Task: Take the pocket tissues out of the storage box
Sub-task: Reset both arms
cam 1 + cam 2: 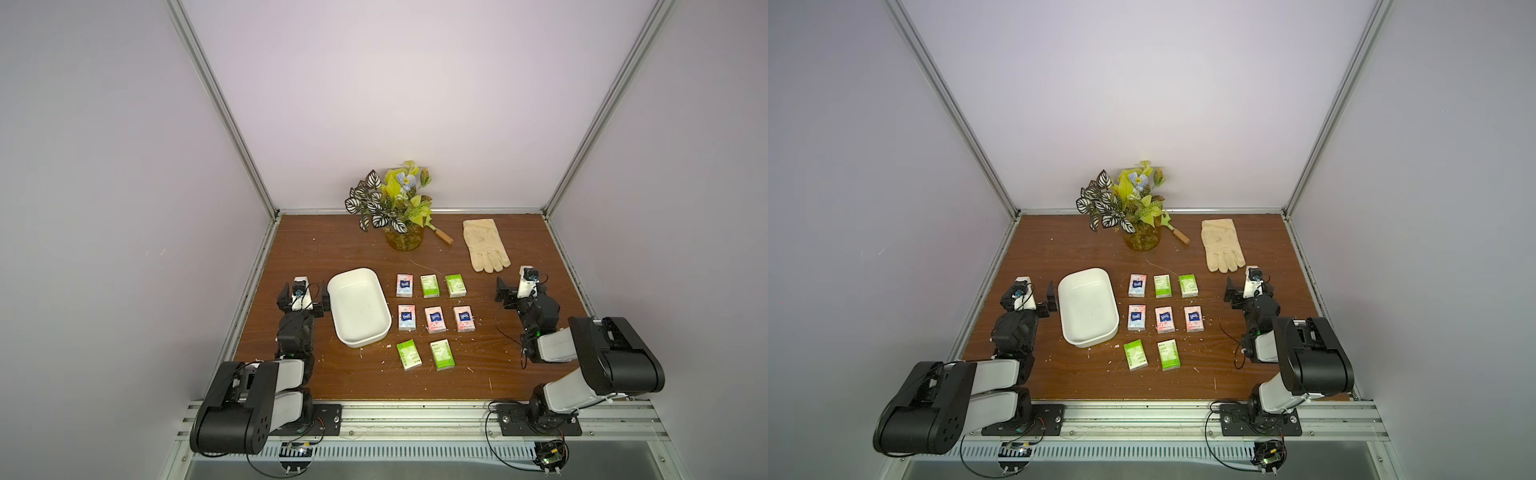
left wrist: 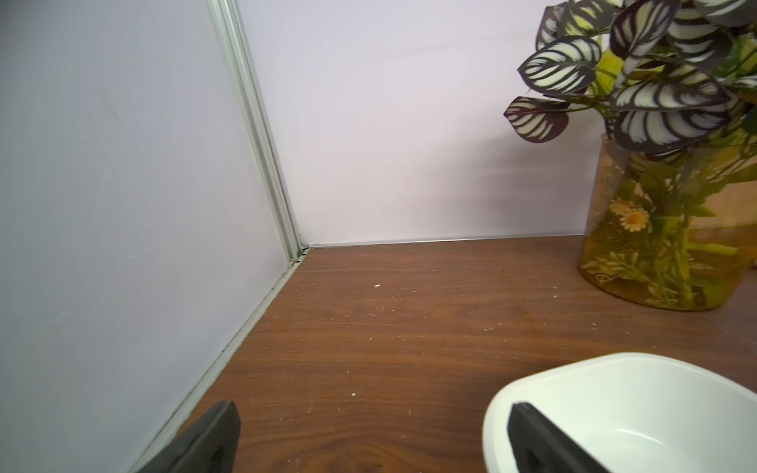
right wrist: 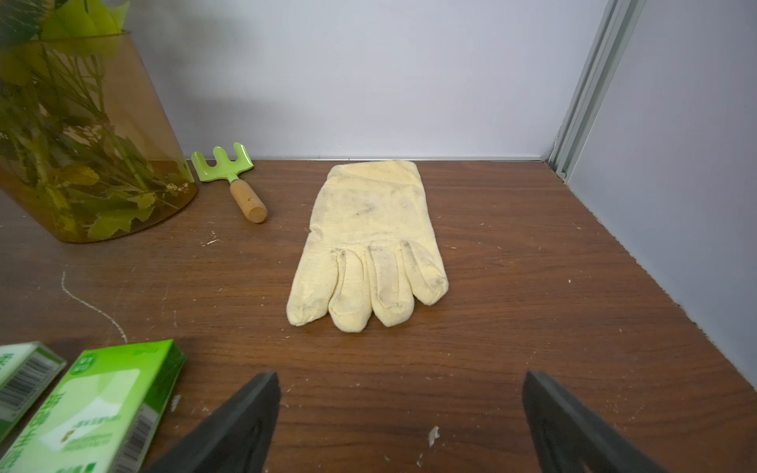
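The white storage box point(image 1: 358, 308) point(image 1: 1088, 309) lies left of the table's middle, and nothing shows inside it. Several pocket tissues lie flat on the wood to its right in three rows: pink ones point(image 1: 404, 285) point(image 1: 435, 320) and green ones point(image 1: 455, 285) point(image 1: 409, 354). My left gripper point(image 1: 305, 294) point(image 2: 372, 409) is open at the box's left side, with one finger at the box's rim point(image 2: 504, 393). My right gripper point(image 1: 521, 286) point(image 3: 400, 377) is open and empty over bare wood right of the packets, with a green packet point(image 3: 94, 409) beside it.
An amber pot with a leafy plant point(image 1: 401, 239) point(image 2: 663, 245) stands at the back. A small green rake point(image 1: 442, 236) point(image 3: 237, 184) lies beside it. A cream glove point(image 1: 486, 245) point(image 3: 368, 245) lies just beyond the right gripper. Walls enclose the table on three sides.
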Motion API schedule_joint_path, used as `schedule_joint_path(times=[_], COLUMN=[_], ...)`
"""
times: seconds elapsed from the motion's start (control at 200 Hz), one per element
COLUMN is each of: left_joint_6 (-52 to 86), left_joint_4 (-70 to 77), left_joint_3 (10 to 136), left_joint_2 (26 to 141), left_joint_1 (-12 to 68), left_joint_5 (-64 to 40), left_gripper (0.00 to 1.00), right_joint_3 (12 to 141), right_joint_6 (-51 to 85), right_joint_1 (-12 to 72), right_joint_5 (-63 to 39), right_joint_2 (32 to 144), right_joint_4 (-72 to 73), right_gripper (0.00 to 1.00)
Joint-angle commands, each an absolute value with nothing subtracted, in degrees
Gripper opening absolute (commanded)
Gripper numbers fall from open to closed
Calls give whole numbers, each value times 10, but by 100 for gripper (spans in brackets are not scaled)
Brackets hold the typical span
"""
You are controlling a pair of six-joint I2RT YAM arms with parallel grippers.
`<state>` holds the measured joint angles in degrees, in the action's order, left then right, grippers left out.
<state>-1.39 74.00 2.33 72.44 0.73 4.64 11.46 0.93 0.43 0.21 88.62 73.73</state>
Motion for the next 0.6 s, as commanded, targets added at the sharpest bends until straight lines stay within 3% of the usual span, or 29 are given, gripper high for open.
schedule_joint_path(times=[0.0,0.25,0.445,0.596], left_joint_6=[14,15,40,40], left_joint_4=[759,1029,788,798], left_joint_3=[47,1,101,94], left_joint_2=[764,926,892,888], left_joint_1=[0,0,0,0], left_joint_5=[7,25,92,89], left_gripper=[98,98,98,98], right_joint_3=[120,121,122,122], right_joint_6=[5,5,4,4], right_joint_1=[6,6,6,6], right_joint_5=[13,13,14,14], right_joint_2=[884,885,885,885], right_joint_4=[765,763,763,763], right_gripper=[99,99,99,99])
